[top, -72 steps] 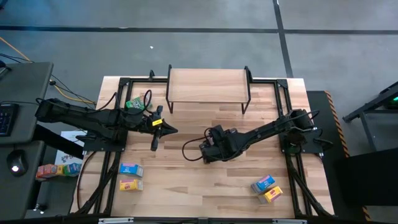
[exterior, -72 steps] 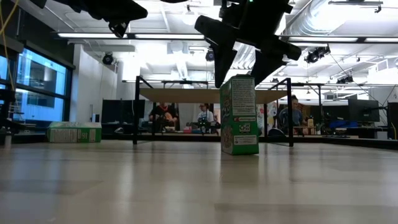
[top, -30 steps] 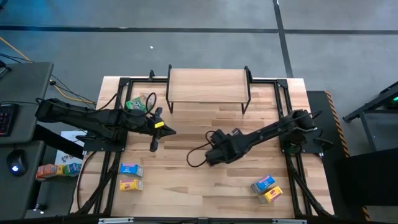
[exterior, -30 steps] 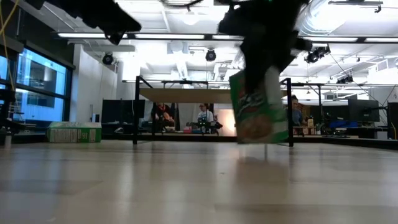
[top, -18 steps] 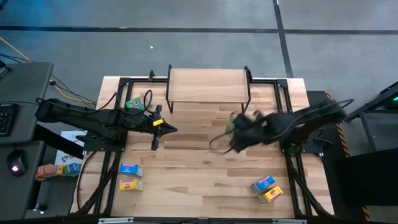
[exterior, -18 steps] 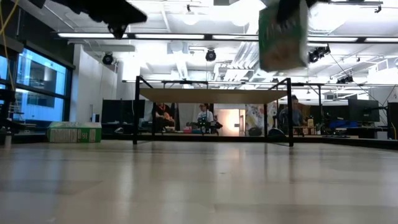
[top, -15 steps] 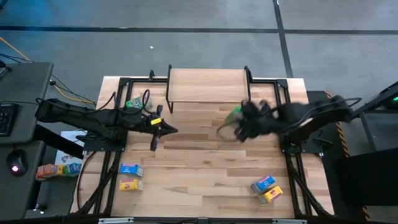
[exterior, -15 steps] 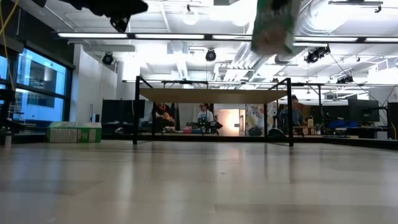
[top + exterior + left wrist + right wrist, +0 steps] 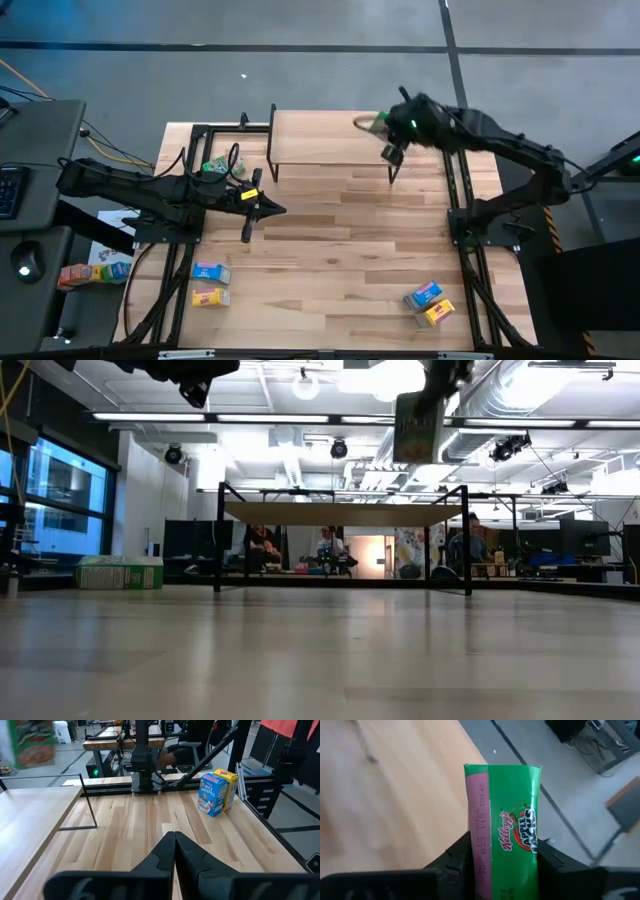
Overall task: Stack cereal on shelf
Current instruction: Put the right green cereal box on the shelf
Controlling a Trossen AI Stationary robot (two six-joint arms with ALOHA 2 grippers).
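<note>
Green box [image 9: 507,835] — "Kellogg's Apple Jacks"; blue box [image 9: 212,794] — "Rice Krispies".

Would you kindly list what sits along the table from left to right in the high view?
Green cereal box → left end effector → shelf → green box held by the right end effector → blue box and yellow box.

Glossy card cereal box [image 9: 506,837], pale wood shelf [image 9: 325,138], blk metal legs

We are in a robotics lab or open workshop hall: exposed ceiling ducts [image 9: 540,385] and strip lights [image 9: 160,417], a grey concrete floor [image 9: 300,70], people at benches [image 9: 262,542] with monitors [image 9: 585,535] beyond the surface
</note>
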